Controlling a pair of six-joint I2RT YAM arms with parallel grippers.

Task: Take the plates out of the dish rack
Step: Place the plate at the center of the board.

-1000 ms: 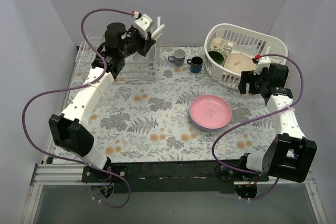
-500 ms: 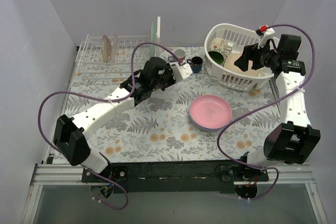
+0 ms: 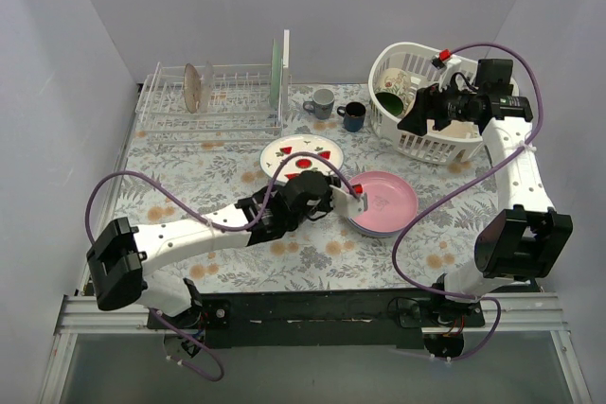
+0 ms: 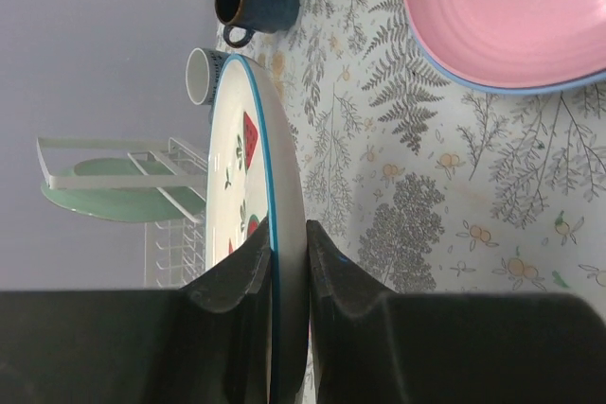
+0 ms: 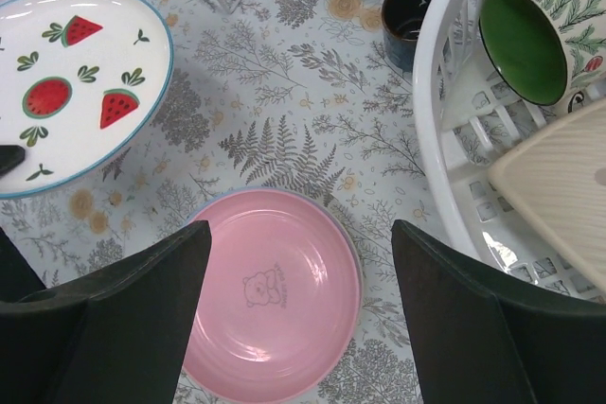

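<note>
Floral tablecloth | left pincer grips watermelon plate | pink plate, mugs nearby

Dish rack left, basket right, mugs between

L arm low, reaching centre; L tool clamped on plate rim. R arm raised; R tool agape.

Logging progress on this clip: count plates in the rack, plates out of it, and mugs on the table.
Plates in dish rack: 2 (mottled brown, pale green)
Plates out: 3 (watermelon, pink, blue)
Mugs on table: 2 (grey, dark blue)
Total: 7
</note>
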